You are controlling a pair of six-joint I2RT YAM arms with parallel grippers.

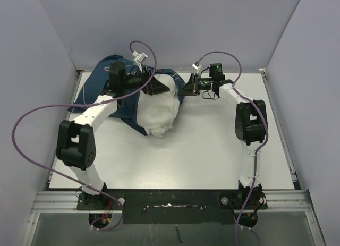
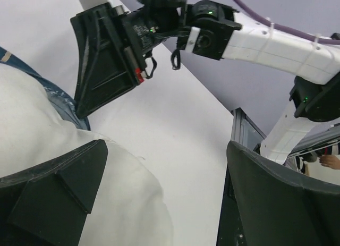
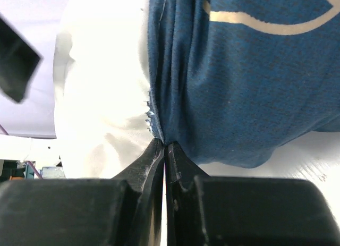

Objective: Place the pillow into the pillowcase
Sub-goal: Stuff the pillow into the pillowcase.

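Note:
The white pillow (image 1: pixel 160 110) lies at the back left of the table, its far end inside the navy pillowcase (image 1: pixel 101 80), which wraps its left side. My left gripper (image 1: pixel 155 86) hovers over the pillow's upper end. Its fingers (image 2: pixel 58 195) are spread wide, one over the pillow (image 2: pixel 125 198), with nothing between them. My right gripper (image 1: pixel 187 88) is at the pillow's right edge. In the right wrist view its jaws (image 3: pixel 165 144) are shut on a gathered fold of the pillowcase (image 3: pixel 239 81) rim, beside the pillow (image 3: pixel 101 97). The left wrist view shows that gripper (image 2: pixel 106 60) pinching blue cloth (image 2: pixel 61 100).
The white table (image 1: pixel 212 150) is walled in by lavender panels at the back and on both sides. A metal rail (image 1: pixel 279 124) runs along its right edge. The right arm (image 2: pixel 276 44) crosses the top of the left wrist view. Purple cables (image 1: pixel 32 129) loop off both arms.

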